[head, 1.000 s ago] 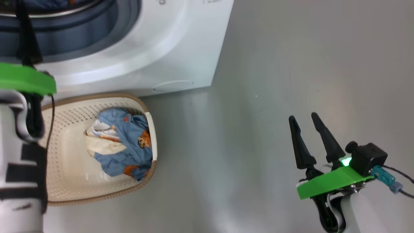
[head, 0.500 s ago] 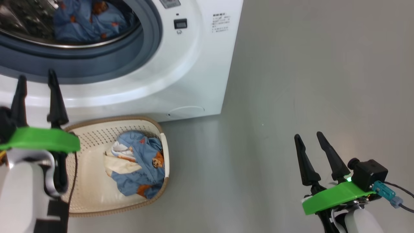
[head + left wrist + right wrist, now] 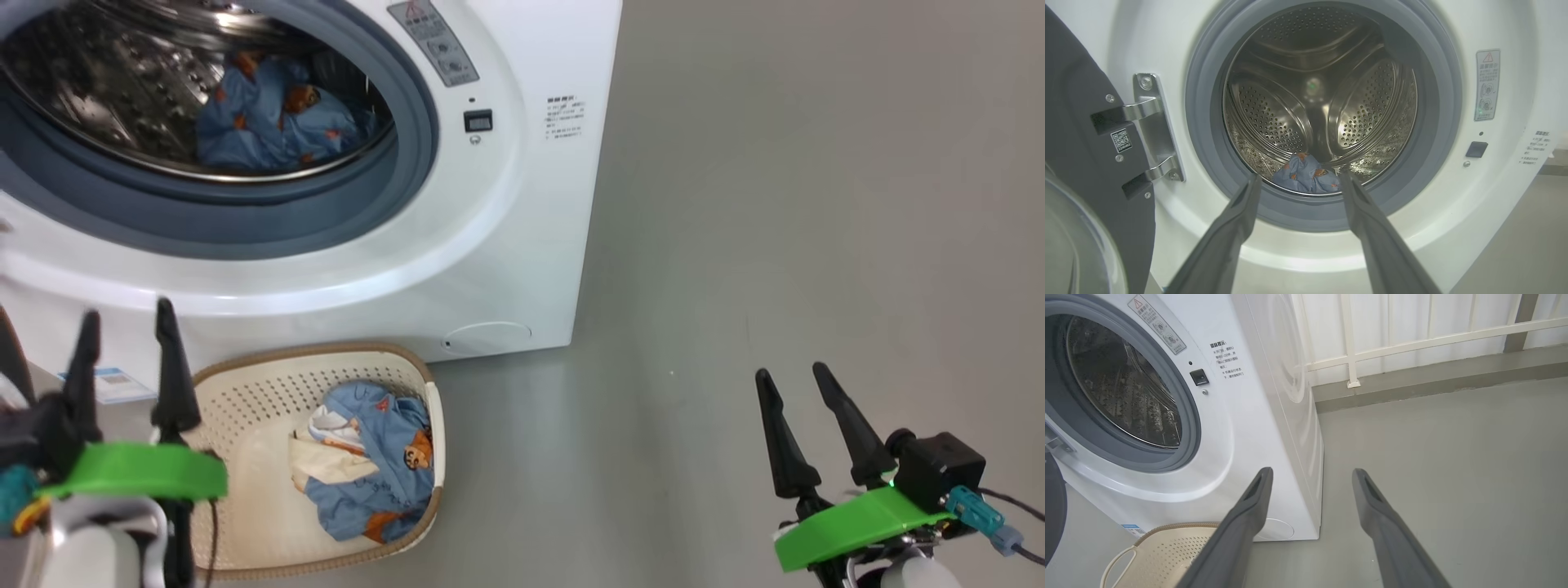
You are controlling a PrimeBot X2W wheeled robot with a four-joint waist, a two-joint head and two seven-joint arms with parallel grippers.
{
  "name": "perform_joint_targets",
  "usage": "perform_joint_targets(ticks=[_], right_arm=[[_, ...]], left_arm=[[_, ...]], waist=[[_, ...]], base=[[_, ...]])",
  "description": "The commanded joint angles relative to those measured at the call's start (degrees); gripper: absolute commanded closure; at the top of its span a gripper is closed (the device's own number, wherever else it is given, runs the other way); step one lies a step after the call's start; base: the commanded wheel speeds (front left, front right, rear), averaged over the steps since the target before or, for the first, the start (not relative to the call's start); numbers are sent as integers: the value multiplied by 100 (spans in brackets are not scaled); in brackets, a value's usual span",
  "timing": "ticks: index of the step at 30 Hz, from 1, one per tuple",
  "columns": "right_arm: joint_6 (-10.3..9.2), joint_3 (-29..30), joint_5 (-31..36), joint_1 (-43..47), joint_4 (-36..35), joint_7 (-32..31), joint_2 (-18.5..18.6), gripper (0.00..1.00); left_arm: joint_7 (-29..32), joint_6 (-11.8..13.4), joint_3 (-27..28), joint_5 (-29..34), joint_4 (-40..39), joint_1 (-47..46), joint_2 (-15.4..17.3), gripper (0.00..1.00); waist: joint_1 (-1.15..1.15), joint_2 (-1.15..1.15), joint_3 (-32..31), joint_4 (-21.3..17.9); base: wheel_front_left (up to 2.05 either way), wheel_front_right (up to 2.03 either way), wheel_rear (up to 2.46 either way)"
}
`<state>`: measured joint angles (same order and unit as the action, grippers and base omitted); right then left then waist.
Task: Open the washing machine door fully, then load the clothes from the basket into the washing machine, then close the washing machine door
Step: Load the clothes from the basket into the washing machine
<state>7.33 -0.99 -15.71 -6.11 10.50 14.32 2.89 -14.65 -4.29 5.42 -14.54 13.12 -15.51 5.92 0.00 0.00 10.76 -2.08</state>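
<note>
Steel gleams from the perforated round drum (image 3: 1314,102) of the big white front-loading washing machine (image 3: 506,245), wide open to the room and ringed by its grey-blue rubber gasket (image 3: 245,241). At the bottom of that drum, just behind the gasket lip, lies a crumpled light blue garment with orange-brown cartoon figures (image 3: 277,122). One piece is in!

The large round door with its dark inner face (image 3: 1073,122) is swung out to the left of the opening in the left wrist view. It hangs on a bright metal hinge (image 3: 1152,122), and its clear glass bowl bulges at the lower left corner.

Down on the grey floor (image 3: 775,204), just in front of the machine, sits the small cream-white perforated plastic basket with a brown woven-look rim (image 3: 269,388). The remaining clothes, a light blue bundle with a cream lining showing (image 3: 371,461), are heaped against its right-hand end. A round flap (image 3: 487,336) shows low on the machine front, just beyond the basket, and a blue label sticker (image 3: 114,384) shows to the left.

And the arms? The left pincer (image 3: 126,310) hovers at the lower left of the head view, beside the basket's left end. Its dark fingers are spread wide and hold nothing, and its own camera looks straight into the drum. The right pincer (image 3: 791,371) hangs over bare floor, well apart from machine and basket, its fingers also spread wide and empty
</note>
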Motion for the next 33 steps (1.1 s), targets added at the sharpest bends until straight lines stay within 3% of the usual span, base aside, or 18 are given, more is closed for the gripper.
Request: perform_joint_targets(ticks=[1,13,33], right_arm=[[16,-116,58,32,-146,68,-2,0],[16,-40,207,249,-261,68,-2,0],[16,84,570,515,-474,68,-2,0]], left_arm=[[-35,6,182,13,-188,74,97,0],[-35,102,177,187,-745,1205,-213,0],[-35,319,5,444,-1368,2191,-300,0]], waist=[[0,0,-113,28],[0,0,-414,44],[0,0,-656,45]], base=[[0,0,0],[0,0,0],[0,0,0]])
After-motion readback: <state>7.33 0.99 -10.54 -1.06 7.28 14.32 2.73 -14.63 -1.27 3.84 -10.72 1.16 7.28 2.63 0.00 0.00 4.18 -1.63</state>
